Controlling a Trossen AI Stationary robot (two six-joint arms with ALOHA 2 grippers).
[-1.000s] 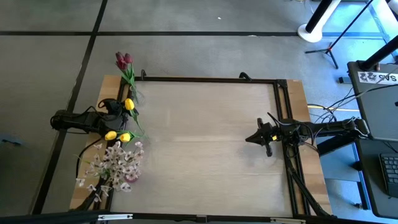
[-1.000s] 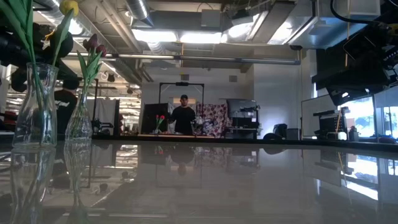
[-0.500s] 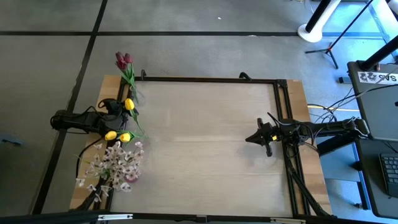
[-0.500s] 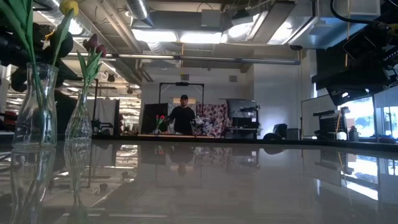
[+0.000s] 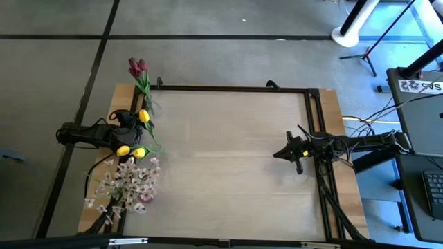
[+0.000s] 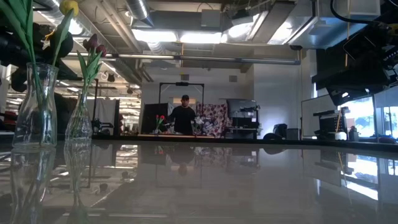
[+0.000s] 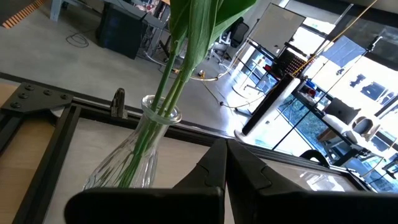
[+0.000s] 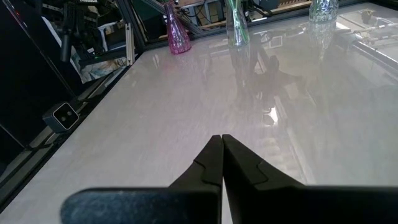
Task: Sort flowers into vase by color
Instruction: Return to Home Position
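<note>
High view: the flowers stand in vases along the left edge of the worktop [image 5: 228, 138]: red tulips [image 5: 138, 67], yellow tulips [image 5: 131, 150], white flowers [image 5: 128, 180]. The left gripper [image 5: 128, 121] sits among them. A careless swing from here would likely catch a stem and tip a vase. The right gripper [image 5: 284, 154] waits well apart, near the right edge.

Low view: a clear vase [image 6: 37, 106] holds green stems upright.

Left wrist view: jaws closed and empty, with a glass vase [image 7: 143, 149] of stems just beyond them.

Right wrist view: jaws closed and empty, with the purple vase [image 8: 176, 31] far across the worktop.
</note>
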